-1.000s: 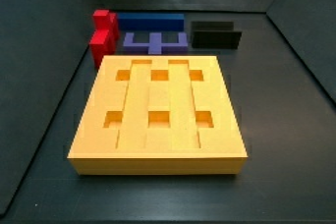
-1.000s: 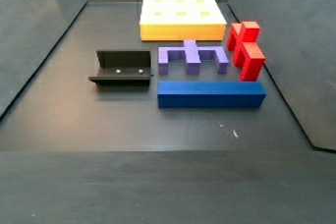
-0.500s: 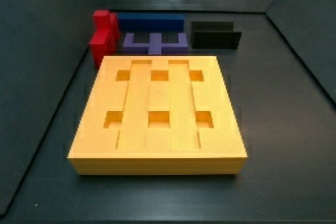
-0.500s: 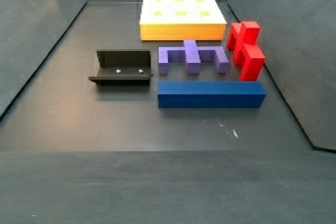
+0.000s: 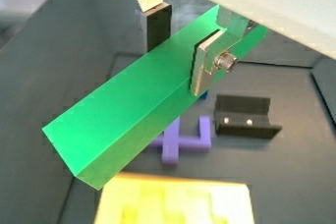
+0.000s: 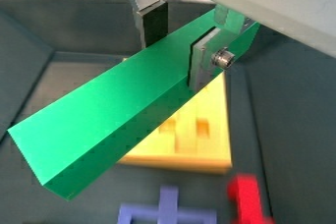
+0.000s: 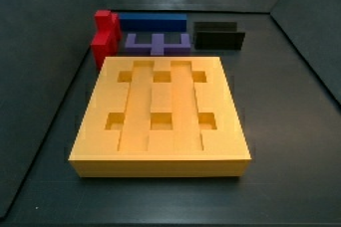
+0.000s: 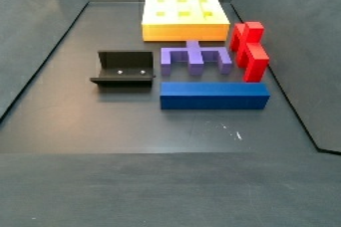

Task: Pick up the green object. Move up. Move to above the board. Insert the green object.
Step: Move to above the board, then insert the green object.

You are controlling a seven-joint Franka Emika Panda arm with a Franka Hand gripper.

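End effector [image 5: 182,39] of mine clamps the long plain green rectangular bar [image 5: 138,110] high above the large flat orange-yellow grooved board [image 6: 197,135], clearing everything before insertion.

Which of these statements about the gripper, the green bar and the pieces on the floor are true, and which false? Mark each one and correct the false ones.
1. The gripper is shut on the green object. True.
2. The green object already sits in the board. False: both wrist views show it held in the air between the fingers.
3. The gripper shows in both side views. False: neither side view shows it.
4. The fixture stands on the floor, apart from the board. True.
5. The blue block lies on top of the board. False: it lies on the floor.
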